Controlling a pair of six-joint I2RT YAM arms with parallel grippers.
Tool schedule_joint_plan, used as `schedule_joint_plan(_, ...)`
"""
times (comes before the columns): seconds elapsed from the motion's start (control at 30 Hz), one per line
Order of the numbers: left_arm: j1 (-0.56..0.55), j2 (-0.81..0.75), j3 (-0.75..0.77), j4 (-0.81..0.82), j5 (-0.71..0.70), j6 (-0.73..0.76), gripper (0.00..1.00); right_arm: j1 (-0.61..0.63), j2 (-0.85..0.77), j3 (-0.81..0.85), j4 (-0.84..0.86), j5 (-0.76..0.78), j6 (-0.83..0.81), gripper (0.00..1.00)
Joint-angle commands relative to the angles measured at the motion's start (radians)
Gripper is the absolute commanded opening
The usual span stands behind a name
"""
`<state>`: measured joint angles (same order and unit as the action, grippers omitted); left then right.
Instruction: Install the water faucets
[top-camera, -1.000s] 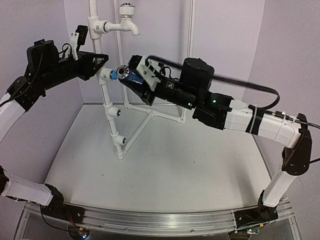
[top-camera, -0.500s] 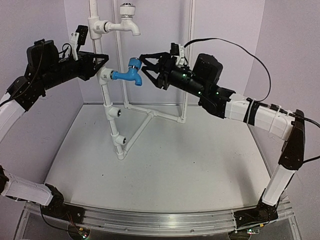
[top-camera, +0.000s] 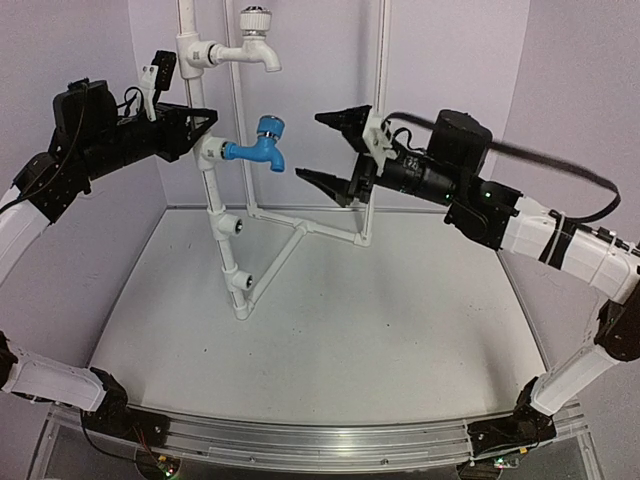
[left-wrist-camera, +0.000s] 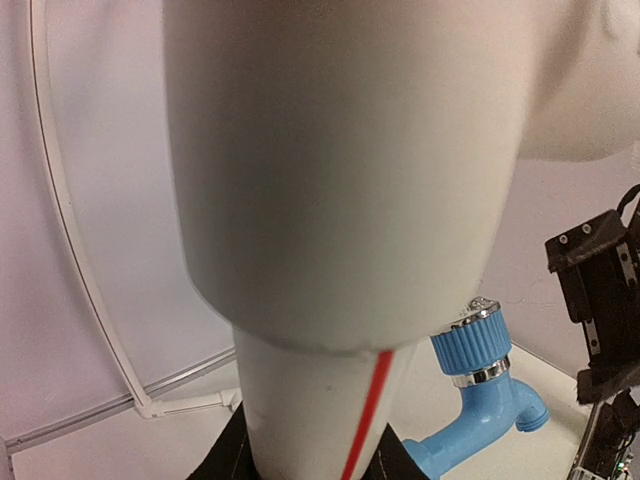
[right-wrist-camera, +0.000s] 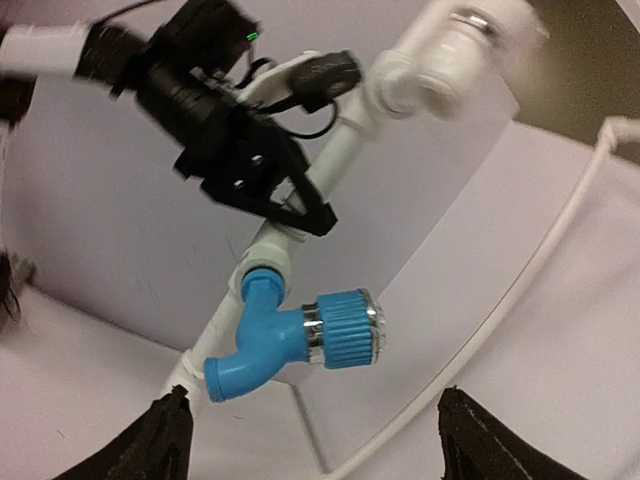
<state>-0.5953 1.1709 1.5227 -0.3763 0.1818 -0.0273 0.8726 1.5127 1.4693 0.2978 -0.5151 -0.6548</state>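
A white pipe frame (top-camera: 212, 190) stands upright on the table. The white faucet (top-camera: 258, 40) with a silvery knob sits in its top socket. The blue faucet (top-camera: 262, 145) sits in the socket below, spout turned down. My left gripper (top-camera: 197, 127) is shut on the upright pipe just behind the blue faucet. In the left wrist view the pipe (left-wrist-camera: 340, 200) fills the frame, my gripper (left-wrist-camera: 310, 465) closes round it, and the blue faucet (left-wrist-camera: 480, 385) is at lower right. My right gripper (top-camera: 335, 150) is open just right of the blue faucet, apart from it. In the right wrist view the blue faucet (right-wrist-camera: 290, 340) lies beyond my open gripper (right-wrist-camera: 315, 445).
Two open side sockets (top-camera: 233, 225) (top-camera: 243, 282) sit lower on the upright. The frame's base pipes (top-camera: 300, 232) spread over the table's back middle. A thin white tube (top-camera: 381, 60) rises at the back. Enclosure walls stand close on both sides.
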Motion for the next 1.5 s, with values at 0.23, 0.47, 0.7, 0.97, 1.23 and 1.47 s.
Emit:
schedule_joint_plan(0.23,-0.012,0.037,-0.035,-0.265,0.067,-0.143,0.00,0.134,0.136,0.100,-0.027,0.100,-1.068,0.91)
schedule_joint_plan(0.47,-0.012,0.027,-0.041,-0.266,0.057,-0.139,0.00,0.147,0.255,0.159,0.167,0.228,-1.075,0.86)
schedule_joint_plan(0.7,-0.012,0.030,-0.042,-0.267,0.059,-0.135,0.00,0.147,0.335,0.261,0.217,0.335,-1.058,0.79)
schedule_joint_plan(0.97,-0.012,0.029,-0.045,-0.269,0.059,-0.132,0.00,0.146,0.316,0.266,0.094,0.327,-0.956,0.50)
schedule_joint_plan(1.23,-0.013,0.036,-0.038,-0.268,0.067,-0.132,0.00,0.152,0.267,0.336,-0.225,0.255,-0.386,0.25)
schedule_joint_plan(1.47,-0.012,0.057,-0.018,-0.270,0.078,-0.132,0.00,0.150,0.283,0.453,-0.294,0.103,0.296,0.09)
